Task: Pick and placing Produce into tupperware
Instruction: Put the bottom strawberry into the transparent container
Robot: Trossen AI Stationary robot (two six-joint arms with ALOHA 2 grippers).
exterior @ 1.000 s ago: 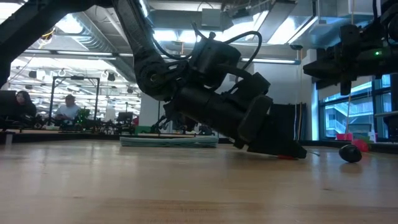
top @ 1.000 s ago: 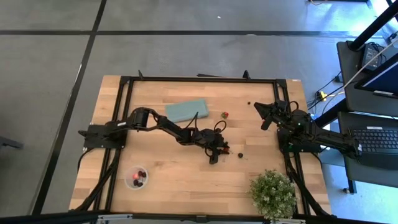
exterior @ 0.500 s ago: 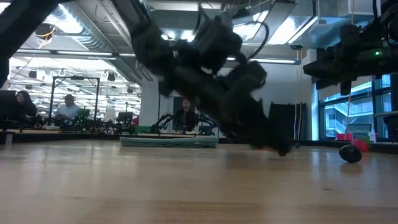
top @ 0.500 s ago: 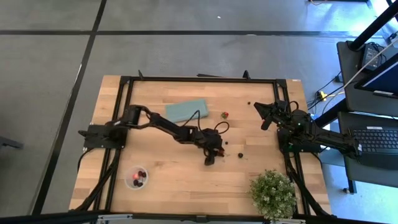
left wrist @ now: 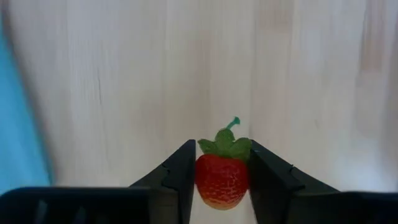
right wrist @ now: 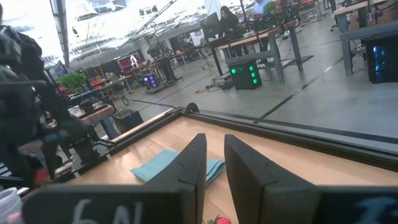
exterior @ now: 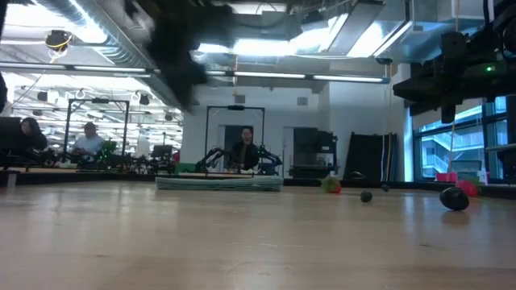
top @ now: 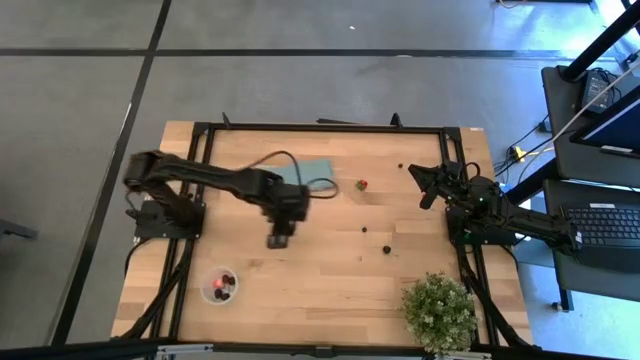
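Note:
My left gripper (top: 279, 239) hangs above the table's middle left, near the teal rectangle, and is shut on a red strawberry-like piece (left wrist: 221, 182) with a green cap. The tupperware (top: 220, 286) stands near the table's near-left corner with red and dark pieces in it. A red piece (top: 362, 185) and three dark berries (top: 385, 249) (top: 365, 228) (top: 400, 167) lie loose on the wood right of centre. The low view shows the red piece (exterior: 330, 185) and dark berries (exterior: 454, 198) resting on the table. My right gripper (top: 421, 186) waits open by the right edge. My left gripper pinches the red piece by its two sides (left wrist: 200, 177) between both fingers (left wrist: 180, 174), its green cap (left wrist: 225, 142) pointing out past the fingertips. The fingers point down at the table from above. The piece is lifted clear of the wood.
The flat teal rectangle (top: 305, 172) lies at the far middle, partly under the left arm. A bushy potted plant (top: 440, 312) stands at the near-right corner. A black frame (top: 320, 127) runs around the table's edges. People sit at desks in the room behind (exterior: 89, 143).
My left gripper has risen from the table near the dark berries and swung toward the table's left, carrying the red piece clear of the wood. In the low view it has left the tabletop and blurs at the top. The right arm has kept still.

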